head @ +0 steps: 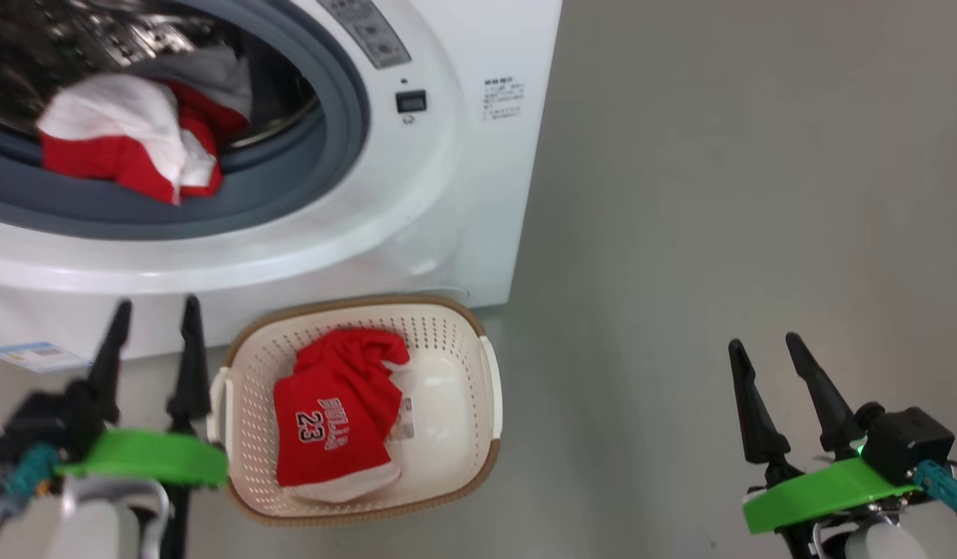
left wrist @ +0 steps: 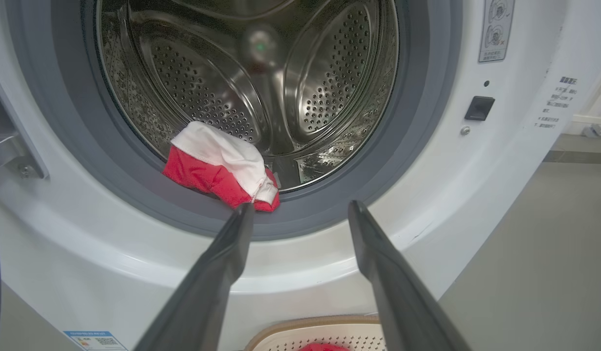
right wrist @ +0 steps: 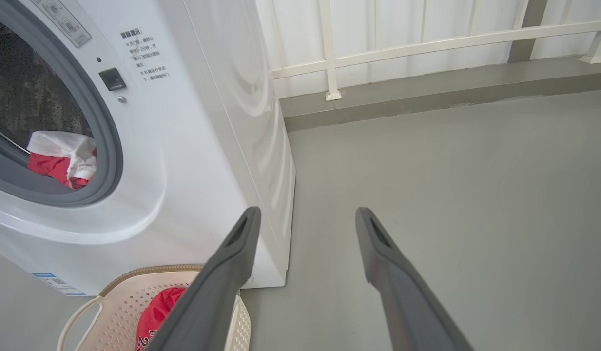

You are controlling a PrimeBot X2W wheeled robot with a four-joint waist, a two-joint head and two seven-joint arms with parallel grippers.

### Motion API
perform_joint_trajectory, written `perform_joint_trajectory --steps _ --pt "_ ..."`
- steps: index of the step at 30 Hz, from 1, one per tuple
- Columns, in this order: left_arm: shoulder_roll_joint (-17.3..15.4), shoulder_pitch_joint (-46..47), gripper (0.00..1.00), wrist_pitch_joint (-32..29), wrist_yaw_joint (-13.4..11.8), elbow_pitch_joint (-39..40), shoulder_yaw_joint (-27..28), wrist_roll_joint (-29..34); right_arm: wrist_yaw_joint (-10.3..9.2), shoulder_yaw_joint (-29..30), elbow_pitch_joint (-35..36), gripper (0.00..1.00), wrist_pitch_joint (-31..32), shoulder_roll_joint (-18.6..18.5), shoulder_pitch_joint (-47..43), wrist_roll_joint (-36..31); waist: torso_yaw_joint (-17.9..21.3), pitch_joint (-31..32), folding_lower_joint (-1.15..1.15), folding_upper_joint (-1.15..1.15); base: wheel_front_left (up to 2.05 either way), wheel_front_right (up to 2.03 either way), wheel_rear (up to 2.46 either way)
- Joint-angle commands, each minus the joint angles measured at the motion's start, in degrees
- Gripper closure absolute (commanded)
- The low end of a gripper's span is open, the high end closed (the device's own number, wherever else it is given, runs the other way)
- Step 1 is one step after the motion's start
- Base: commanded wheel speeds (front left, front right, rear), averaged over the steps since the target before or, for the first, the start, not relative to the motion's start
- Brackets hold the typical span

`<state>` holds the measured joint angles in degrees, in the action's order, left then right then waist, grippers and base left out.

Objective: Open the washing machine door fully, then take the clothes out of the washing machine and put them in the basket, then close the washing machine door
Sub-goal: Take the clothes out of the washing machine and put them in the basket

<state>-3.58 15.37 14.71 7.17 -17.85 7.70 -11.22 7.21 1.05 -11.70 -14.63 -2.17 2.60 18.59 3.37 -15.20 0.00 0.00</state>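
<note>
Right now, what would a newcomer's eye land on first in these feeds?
Bright red draws the eye: a "BULLS 23" jersey lies in the cream basket on the floor before the washing machine, and a red-and-white garment sits at its open mouth, spilling onto the grey gasket. Then the left gripper and right gripper, both open and empty, low in the head view.

Head view: I'm looking steeply down from high up, close on the washing machine (head: pixel 462 155) front, with the basket (head: pixel 447 341) right beneath me.
Left wrist view: I'm low and close here, facing straight into the drum (left wrist: pixel 329 73).
Right wrist view: I'm further back, off the machine's corner, facing past its side toward a white railing (right wrist: pixel 427 47).
Shared: all three catch the grey gasket (left wrist: pixel 51 107), the red and white garment (left wrist: pixel 207 170) on it, and the basket.
</note>
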Motion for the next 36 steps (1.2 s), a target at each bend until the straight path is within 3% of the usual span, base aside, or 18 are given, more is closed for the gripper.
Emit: perform_joint_trajectory --steps 1,8,18,28,36 --pt "-2.3 2.9 0.0 0.3 0.3 -0.1 1.8 -0.2 0.28 -1.5 1.5 0.0 -0.4 -0.7 1.7 0.7 1.8 -4.2 0.0 0.0 0.0 0.0 0.0" --pt "-7.2 17.8 0.0 0.3 0.3 -10.0 2.4 -0.2 0.28 -2.6 2.3 0.0 -0.4 -0.7 5.3 2.2 5.7 -11.7 0.0 0.0 0.0 0.0 0.0" --pt "-12.0 31.9 0.0 0.3 0.3 -21.1 6.2 0.9 0.28 -3.7 3.5 0.0 -0.4 -0.7 8.1 3.3 9.8 -18.2 0.0 0.0 0.0 0.0 0.0" --pt "-16.8 39.8 0.0 0.3 -1.5 -28.2 8.5 4.6 0.28 -5.2 4.3 0.0 -0.4 -0.7 9.5 3.5 12.3 -21.4 0.0 0.0 0.0 0.0 0.0" --pt "-18.7 43.0 0.0 0.3 -3.1 -31.5 8.5 7.0 0.28 -5.9 4.5 0.0 -0.4 -0.7 9.5 3.4 12.9 -22.6 0.0 0.0 0.0 0.0 0.0"
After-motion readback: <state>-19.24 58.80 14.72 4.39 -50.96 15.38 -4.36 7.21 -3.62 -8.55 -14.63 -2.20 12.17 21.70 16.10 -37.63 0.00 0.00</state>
